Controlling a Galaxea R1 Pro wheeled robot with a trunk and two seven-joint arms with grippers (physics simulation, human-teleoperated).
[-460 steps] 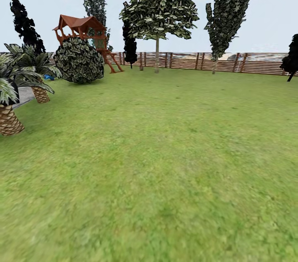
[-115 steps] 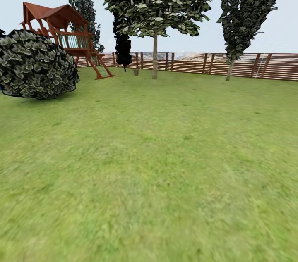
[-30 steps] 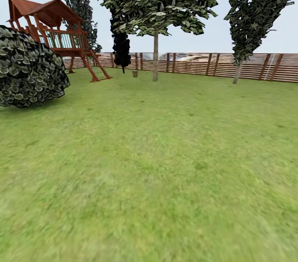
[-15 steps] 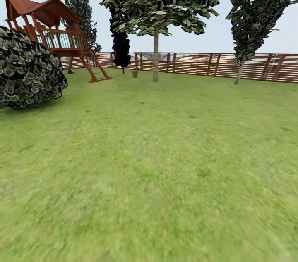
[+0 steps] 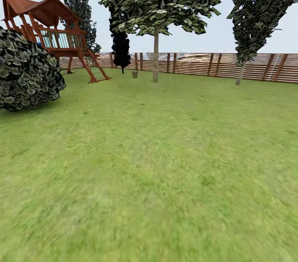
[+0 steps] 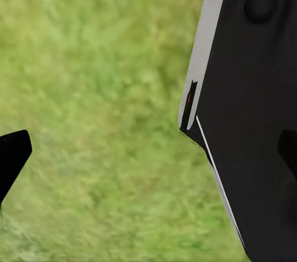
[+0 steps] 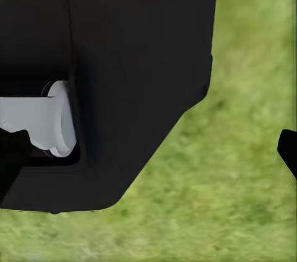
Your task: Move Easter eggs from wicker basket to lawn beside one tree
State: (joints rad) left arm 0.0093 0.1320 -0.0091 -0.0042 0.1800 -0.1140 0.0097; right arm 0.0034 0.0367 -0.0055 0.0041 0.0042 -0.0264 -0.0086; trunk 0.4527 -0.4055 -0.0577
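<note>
1. In the left wrist view, one black fingertip (image 6: 12,157) pokes in at one edge and another dark tip at the other edge, so the left gripper (image 6: 151,153) looks spread wide, with nothing between the tips.
2. In the right wrist view, a small black fingertip (image 7: 288,150) shows at one edge. A big black robot part (image 7: 124,76) covers much of the picture, so I cannot tell how the right jaws stand.
3. Under both grippers there is just green grass.
4. From the head, the lawn (image 5: 157,163) runs wide and flat to a brown slat fence (image 5: 207,64).
5. A thin-trunked leafy tree (image 5: 155,18) stands straight up near the fence.
6. A tiny dark pot-like thing (image 5: 135,74) sits just beside that tree, too small to tell what it is.
7. A red-brown play tower (image 5: 54,30) and a round bush (image 5: 27,72) stand on the left.
</note>
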